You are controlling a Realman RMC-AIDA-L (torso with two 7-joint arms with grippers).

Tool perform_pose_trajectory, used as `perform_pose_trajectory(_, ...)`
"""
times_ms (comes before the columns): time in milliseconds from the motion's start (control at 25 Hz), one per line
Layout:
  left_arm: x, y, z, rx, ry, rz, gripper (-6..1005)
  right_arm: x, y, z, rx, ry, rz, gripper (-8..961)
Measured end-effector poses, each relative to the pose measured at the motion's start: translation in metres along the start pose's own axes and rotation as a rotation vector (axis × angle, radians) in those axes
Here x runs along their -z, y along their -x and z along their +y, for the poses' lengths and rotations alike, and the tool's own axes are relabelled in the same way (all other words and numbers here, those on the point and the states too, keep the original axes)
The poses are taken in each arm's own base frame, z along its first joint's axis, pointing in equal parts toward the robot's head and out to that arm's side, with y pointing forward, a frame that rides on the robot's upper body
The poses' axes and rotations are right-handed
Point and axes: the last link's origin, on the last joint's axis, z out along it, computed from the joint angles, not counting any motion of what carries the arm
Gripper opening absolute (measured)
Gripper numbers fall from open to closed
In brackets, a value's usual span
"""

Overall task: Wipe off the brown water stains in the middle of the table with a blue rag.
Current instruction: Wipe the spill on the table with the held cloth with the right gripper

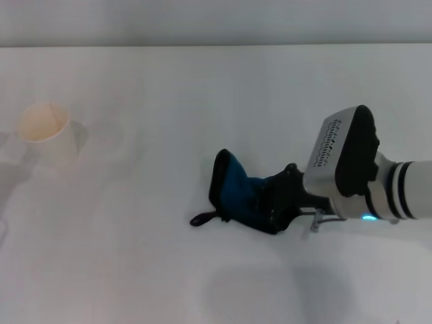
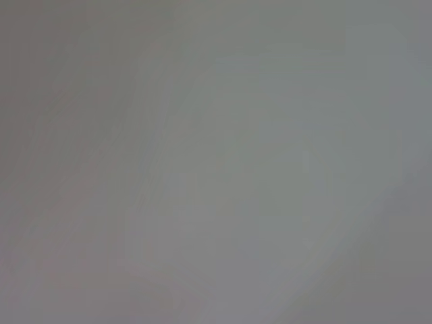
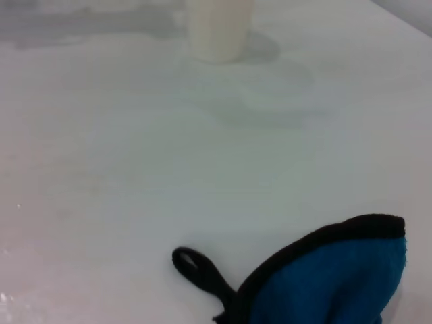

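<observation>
- Blue rag (image 1: 237, 194): soft matt cloth, black fabric trim.
- Table (image 1: 169, 101): smooth white, faint sheen.
- Paper cup (image 1: 46, 132): pale matt paper.
- Right gripper (image 1: 280, 201): black matt plastic, grey casing.

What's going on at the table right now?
The right gripper has its jaws shut on the blue rag and holds it bunched against the white table, its black loop trailing on the surface. No brown stain shows clearly; only faint wet marks lie near the paper cup at far left. The left gripper is not in view.
</observation>
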Motion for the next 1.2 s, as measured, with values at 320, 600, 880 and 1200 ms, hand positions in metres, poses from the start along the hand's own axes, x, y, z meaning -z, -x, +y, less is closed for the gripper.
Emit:
perform_pose_trajectory(320,0.002,0.002,0.001,0.006,0.001,-0.001,873,-0.024,0.028,0.036,0.075,0.120,-0.035,82)
perform_pose_trajectory(600,0.005,0.001,0.002,0.008,0.008,0.004,872,-0.020,0.033,0.018,0.007,0.068,-0.058,82)
perform_pose_trajectory(880,0.007,0.001,0.001,0.008,0.003,0.003,873,0.006,0.017,-0.029,-0.133,-0.040,-0.076,81)
perform_pose_trajectory(1200,0.011,-0.001,-0.001,0.002,-0.009,0.008,872,0.033,-0.016,-0.049,-0.219,-0.087,0.029,81)
